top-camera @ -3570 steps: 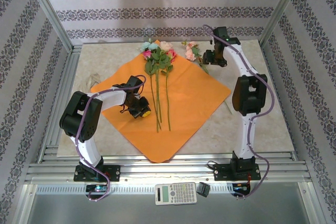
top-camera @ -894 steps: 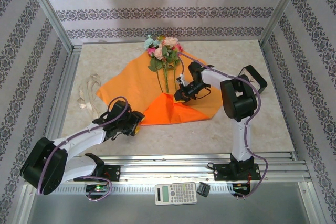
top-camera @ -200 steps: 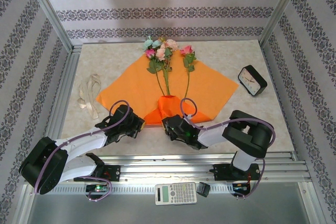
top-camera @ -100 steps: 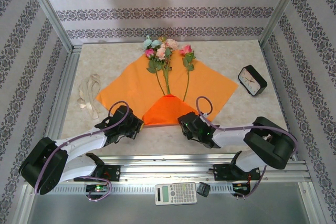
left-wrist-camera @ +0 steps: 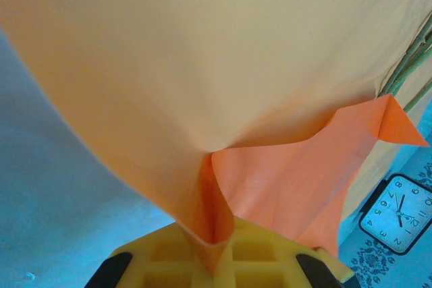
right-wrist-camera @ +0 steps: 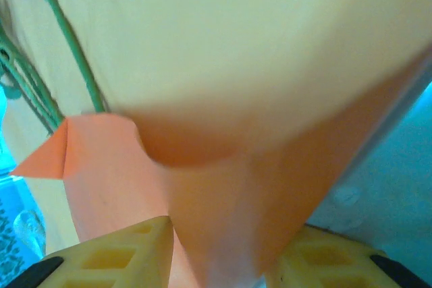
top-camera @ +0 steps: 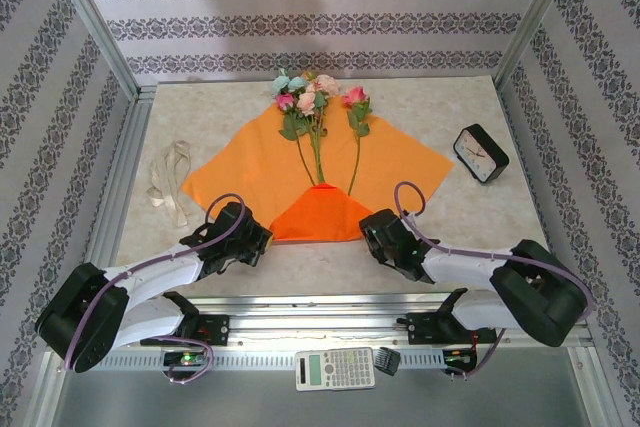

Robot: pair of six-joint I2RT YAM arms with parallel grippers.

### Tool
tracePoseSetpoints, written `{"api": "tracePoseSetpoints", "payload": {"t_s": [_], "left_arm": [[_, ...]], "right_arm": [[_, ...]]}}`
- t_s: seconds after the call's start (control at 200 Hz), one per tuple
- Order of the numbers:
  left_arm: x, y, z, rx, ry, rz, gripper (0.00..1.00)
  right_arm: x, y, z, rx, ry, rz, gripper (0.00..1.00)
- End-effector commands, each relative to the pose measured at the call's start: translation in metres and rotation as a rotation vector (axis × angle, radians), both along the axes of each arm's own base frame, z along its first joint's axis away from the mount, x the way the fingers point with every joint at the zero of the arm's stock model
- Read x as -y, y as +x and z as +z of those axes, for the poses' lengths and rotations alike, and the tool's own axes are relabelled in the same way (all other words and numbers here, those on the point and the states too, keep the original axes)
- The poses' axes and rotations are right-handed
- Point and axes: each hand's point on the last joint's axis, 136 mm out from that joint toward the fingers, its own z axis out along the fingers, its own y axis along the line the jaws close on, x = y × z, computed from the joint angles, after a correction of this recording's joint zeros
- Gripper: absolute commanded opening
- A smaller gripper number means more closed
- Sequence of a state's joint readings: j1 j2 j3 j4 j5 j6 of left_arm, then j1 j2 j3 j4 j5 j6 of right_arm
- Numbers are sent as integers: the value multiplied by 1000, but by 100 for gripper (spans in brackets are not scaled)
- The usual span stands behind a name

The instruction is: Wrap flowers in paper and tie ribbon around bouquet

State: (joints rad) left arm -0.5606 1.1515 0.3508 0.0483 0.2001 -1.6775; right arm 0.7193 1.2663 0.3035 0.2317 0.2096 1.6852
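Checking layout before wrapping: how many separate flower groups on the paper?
2: a bunch of several blooms at the far corner of the paper, and a single pink flower just right of it.

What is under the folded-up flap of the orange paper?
The green stems of the flowers slip under the paper's flap. Their lower ends are covered and cannot be seen.

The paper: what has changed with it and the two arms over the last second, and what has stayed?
The right gripper slid rightward along the near edge, the paper between its fingers, spreading the bunched fold into a wide flat triangle. The left gripper stayed shut on the paper's fold; flowers, ribbon and clock stayed.
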Motion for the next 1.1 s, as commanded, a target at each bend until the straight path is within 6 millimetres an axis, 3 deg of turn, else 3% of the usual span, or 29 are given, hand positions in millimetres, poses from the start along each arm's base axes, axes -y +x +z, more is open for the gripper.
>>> {"api": "tracePoseSetpoints", "payload": {"t_s": [0.0, 0.065, 0.145, 0.24, 0.41, 0.515, 0.629, 0.794, 0.889, 1.009, 1.099], "left_arm": [[-13, -6, -9, -27, 37, 32, 0], [-13, -5, -9, -26, 36, 33, 0], [-12, -5, -8, -23, 37, 28, 0], [-13, -6, -9, -24, 46, 20, 0], [-21, -10, -14, -22, 77, 7, 29], [-29, -10, -17, -14, 97, 14, 35], [-33, -7, -20, -10, 112, 5, 34], [-37, -6, -19, -2, 134, -2, 17], [-40, -8, -17, -1, 155, -16, 0], [-45, -12, -18, -6, 172, -9, 0], [-49, -14, -20, -7, 174, -1, 20]], "right_arm": [[36, -13, -21, -57, -132, -16, 30], [39, -10, -21, -61, -131, -15, 13], [44, -10, -20, -61, -145, -15, 1], [45, -9, -17, -59, -149, -19, 2], [42, -10, -18, -76, -139, -8, 1], [40, -10, -18, -86, -132, -6, 0], [39, -10, -18, -91, -127, -5, 0], [39, -9, -18, -96, -128, -6, 0], [39, -11, -19, -104, -127, -9, 0], [40, -12, -20, -113, -125, -15, 0], [41, -13, -21, -120, -126, -18, 0]]}}
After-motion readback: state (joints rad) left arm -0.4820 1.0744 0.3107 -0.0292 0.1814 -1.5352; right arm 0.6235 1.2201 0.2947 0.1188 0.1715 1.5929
